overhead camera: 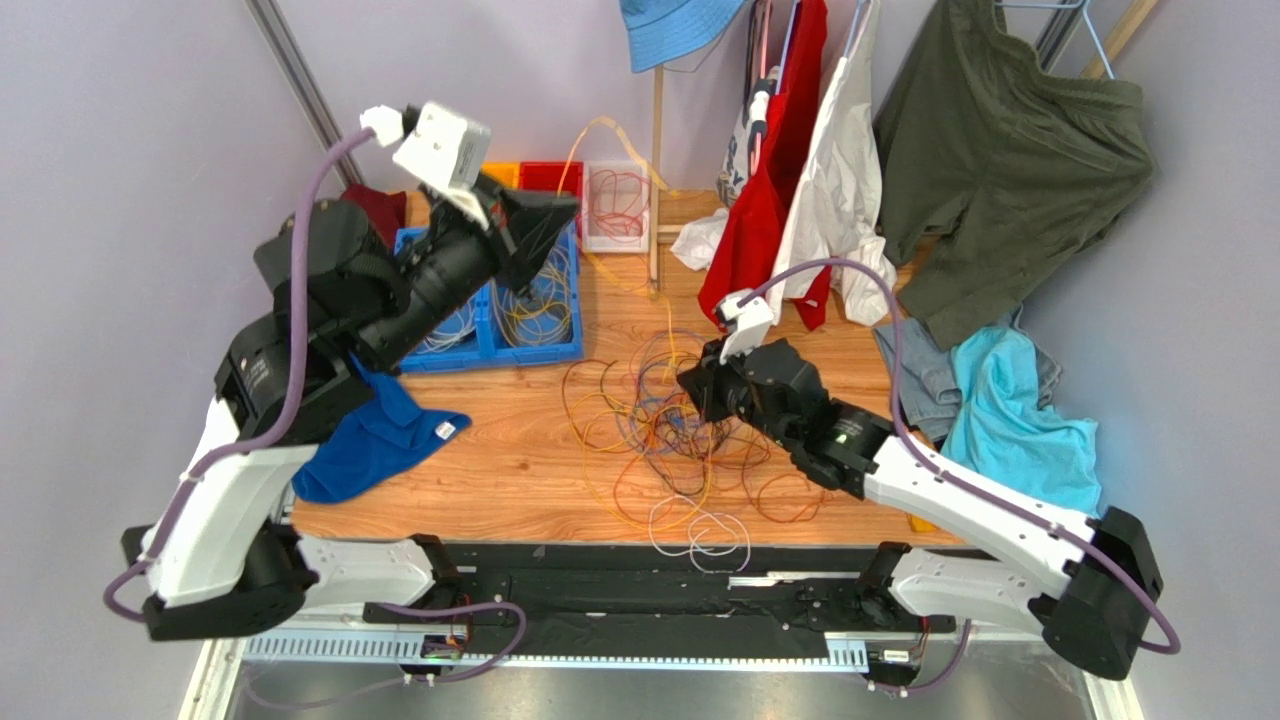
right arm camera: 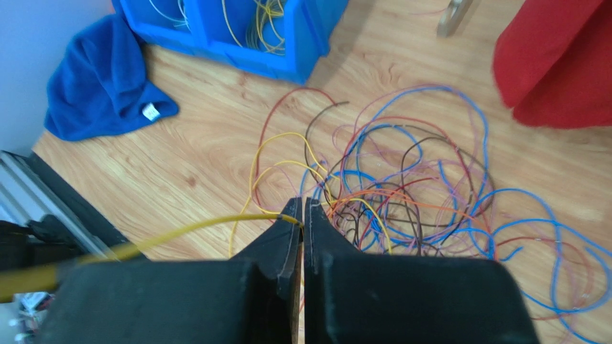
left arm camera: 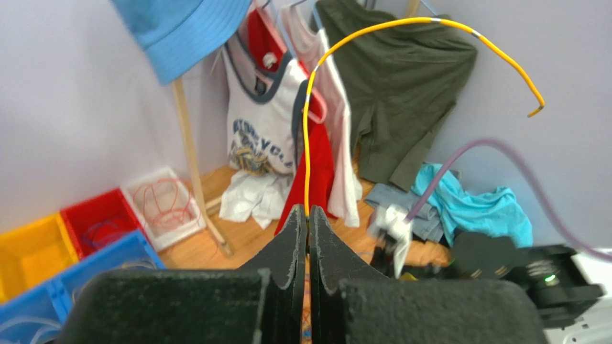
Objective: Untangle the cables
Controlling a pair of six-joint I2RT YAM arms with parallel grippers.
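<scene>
**Cable tangle mid-table, both grippers pinched on yellow**

Room first. The wooden table (overhead camera: 511,465) is boxed in by walls on both sides. The back right is crowded by hanging clothes (overhead camera: 774,180) and a turquoise heap (overhead camera: 1007,413). The back left is taken up by blue bins (overhead camera: 526,323), and a blue cloth (overhead camera: 368,443) is draped at the left edge. A patch of bare wood can be seen between that cloth and the tangle. The near edge is bounded by a black rail (overhead camera: 601,563), and a white loop (overhead camera: 706,533) lies right at it.

The cables (overhead camera: 676,435) are piled mid-table. They're thin loops in orange, red, brown, blue, purple and yellow, crossed over each other so much that single strands can't be followed far.

The left gripper (left arm camera: 307,215) is held above the bins and pressed tight on a yellow cable (left arm camera: 373,27). That cable is carried up from the fingertips and arced over to the right, with its free end in the air.

The right gripper (right arm camera: 302,215) is pressed together too, low over the pile's back part. A yellow strand (right arm camera: 208,226) is pinched at its tips. Whether it's the same wire can't be told.
</scene>
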